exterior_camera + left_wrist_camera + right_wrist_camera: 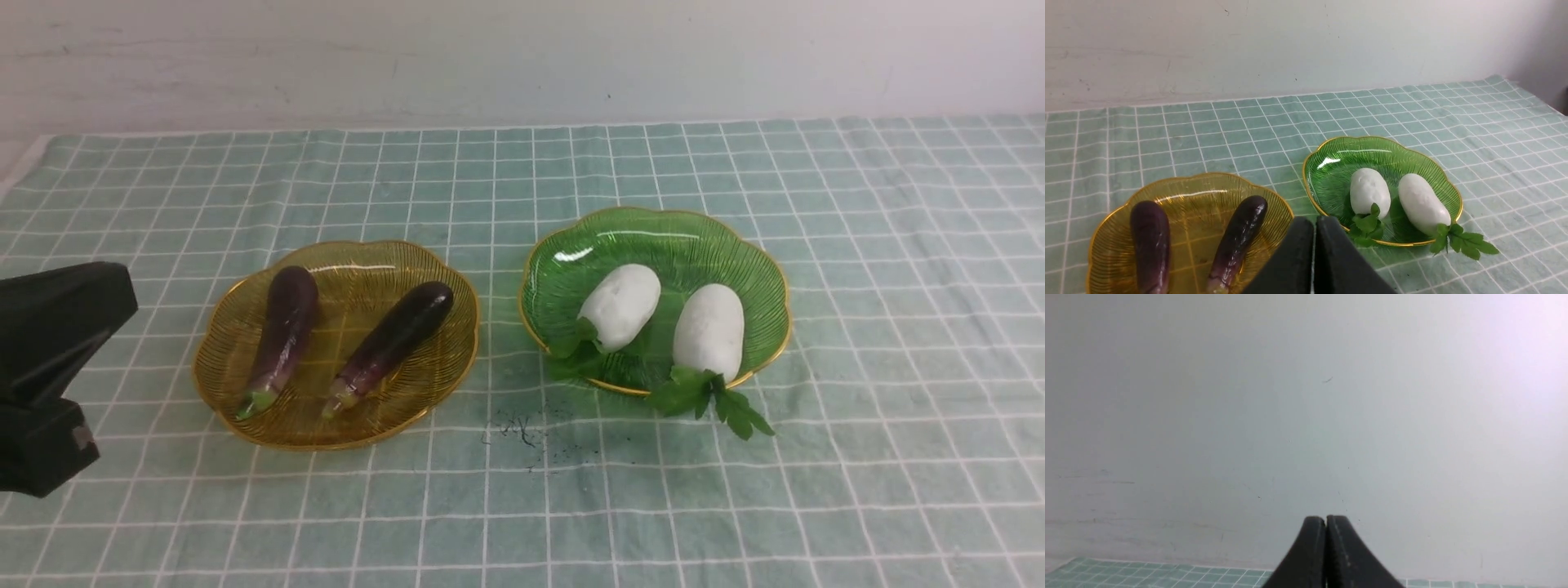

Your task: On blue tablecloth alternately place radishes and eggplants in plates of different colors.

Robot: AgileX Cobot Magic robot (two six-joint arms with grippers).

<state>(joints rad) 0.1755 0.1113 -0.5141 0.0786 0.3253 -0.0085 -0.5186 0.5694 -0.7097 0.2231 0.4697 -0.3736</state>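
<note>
Pale wall, blue tablecloth (857, 245) | eggplants (282, 339) smooth, slippery: grip mid-body | radishes (709, 331) firm | left hand (1314, 222), right hand (1326, 520) pinched closed, empty

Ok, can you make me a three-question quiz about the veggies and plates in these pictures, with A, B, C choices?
1. Where are the two eggplants?
A. on the cloth
B. in the amber-yellow plate
C. in the green plate

2. How many radishes are there?
A. one
B. two
C. four

3. How is the left gripper?
A. shut, holding nothing
B. open wide
C. shut on a radish

Answers:
1 B: both eggplants lie inside the amber-yellow plate.
2 B: two white radishes lie side by side in the green plate, their leaves reaching over its rim.
3 A: in the left wrist view the left gripper has its jaws pressed together with nothing between them.
</note>
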